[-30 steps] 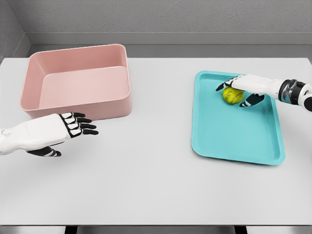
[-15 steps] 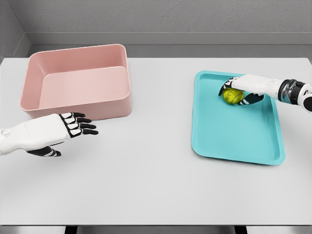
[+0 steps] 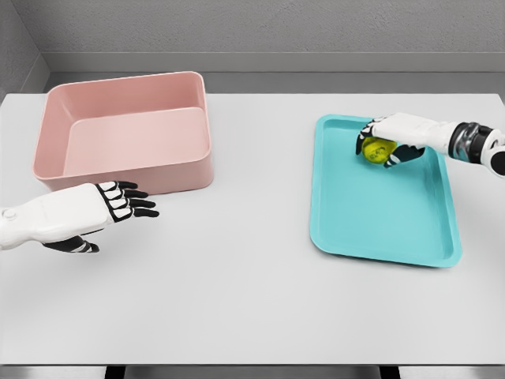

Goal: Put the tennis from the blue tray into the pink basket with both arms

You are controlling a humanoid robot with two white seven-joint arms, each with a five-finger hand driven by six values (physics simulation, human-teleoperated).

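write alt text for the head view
The right hand grips a tennis ball at the far end of a blue tray on a white table. The left hand hovers open in front of a pink basket.

Right robot hand [image 3: 392,140] curled around tennis ball [image 3: 377,148] over blue tray [image 3: 379,213], pink basket [image 3: 126,133] far left

No readable txt, labels or nos. anywhere.
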